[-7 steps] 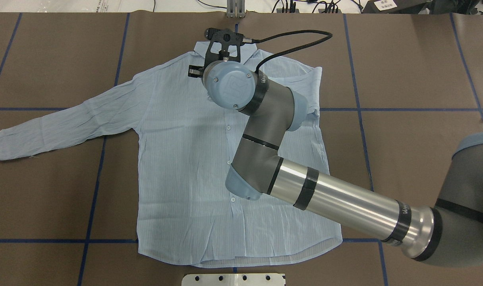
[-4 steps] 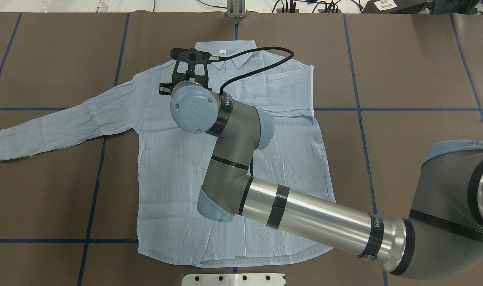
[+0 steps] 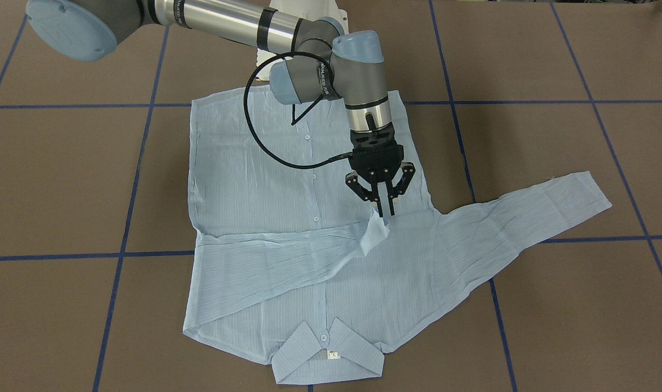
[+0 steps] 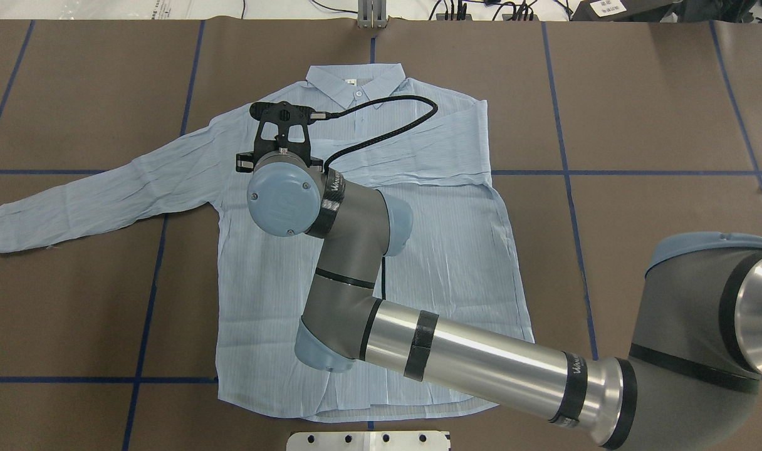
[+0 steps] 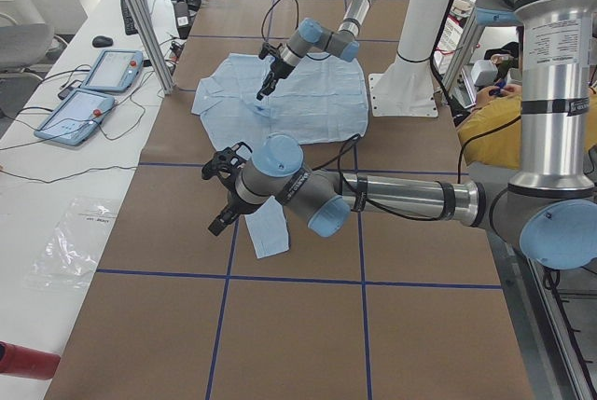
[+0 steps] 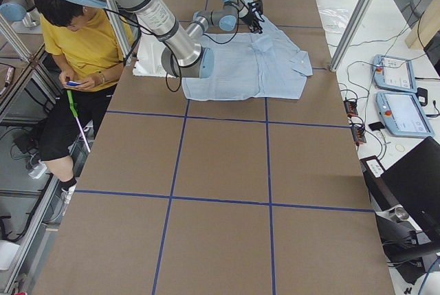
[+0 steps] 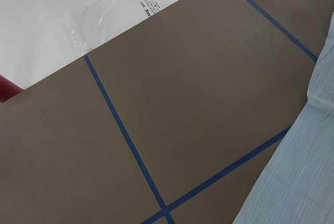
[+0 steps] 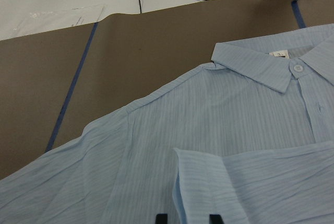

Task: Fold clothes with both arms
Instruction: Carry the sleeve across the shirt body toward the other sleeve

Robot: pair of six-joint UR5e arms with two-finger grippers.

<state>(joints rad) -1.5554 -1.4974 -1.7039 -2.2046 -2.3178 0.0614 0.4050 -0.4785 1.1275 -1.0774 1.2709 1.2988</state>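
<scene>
The right pincer (image 3: 386, 209) is seen slightly apart and opening at the cuff (image 3: 378, 230), with the cloth peaked up to the fingertips; it is held low over the chest of the shirt (image 3: 309, 179). The left pincer (image 5: 220, 218) is shown only in the left side view, raised near the end of the spread sleeve (image 3: 527, 212); whether it is apart or together cannot be told; no fingers are caught by its wrist camera.

The shirt is laid flat mid tabletop (image 3: 554, 136), front up and buttoned; the collar (image 3: 331, 354) is turned away from the robot and the hem lies towards its base.

Step judged: first sleeve fold-in, nearly placed. The folded sleeve (image 3: 276, 256) is laid as a band across the chest, from the shoulder on the robot's right to the cuff. Next, the cuff is probably to be lowered flat and fully let go without the layer beneath being dragged; the spread sleeve is then likely to be taken by the left arm and folded likewise; body folds are not yet done.

Cloth: thin, pale blue, finely striped and much creased; it is limp and judged likely to slump or slide. Small white buttons (image 3: 316, 219) are set down the front; a small white label (image 3: 333, 355) sits inside the collar, which is pointed and looks stiffer. The tabletop is covered in matte brown sheet marked with a blue tape grid (image 3: 527, 102).
</scene>
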